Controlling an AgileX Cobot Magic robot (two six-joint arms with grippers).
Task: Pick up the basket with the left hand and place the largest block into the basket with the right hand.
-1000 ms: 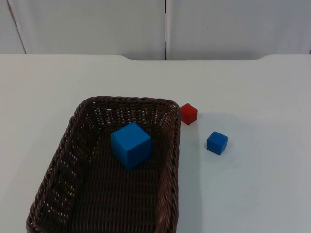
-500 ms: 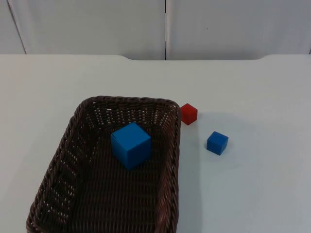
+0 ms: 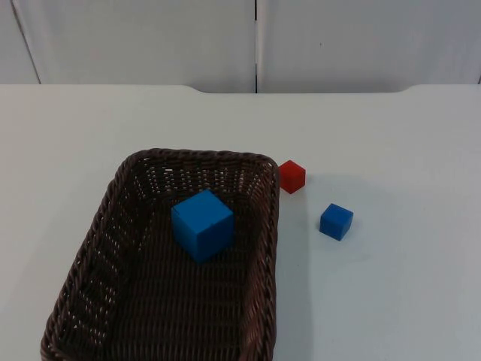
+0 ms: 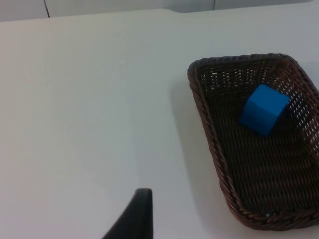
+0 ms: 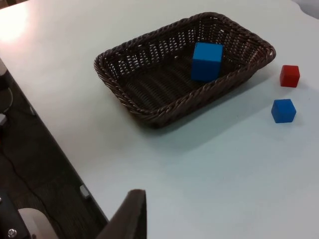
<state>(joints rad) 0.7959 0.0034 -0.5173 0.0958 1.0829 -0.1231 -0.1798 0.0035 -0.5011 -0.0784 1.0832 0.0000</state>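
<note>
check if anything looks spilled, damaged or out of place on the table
Nothing stands out. The large blue block sits inside the brown wicker basket, which rests flat on the white table. The small red block and small blue block lie beside it, apart.

You'll see one black fingertip of the left pincer (image 4: 133, 215) — smooth, curved, tapering to a rounded end. The right pincer (image 5: 130, 215) has the same matte black tip.
</note>
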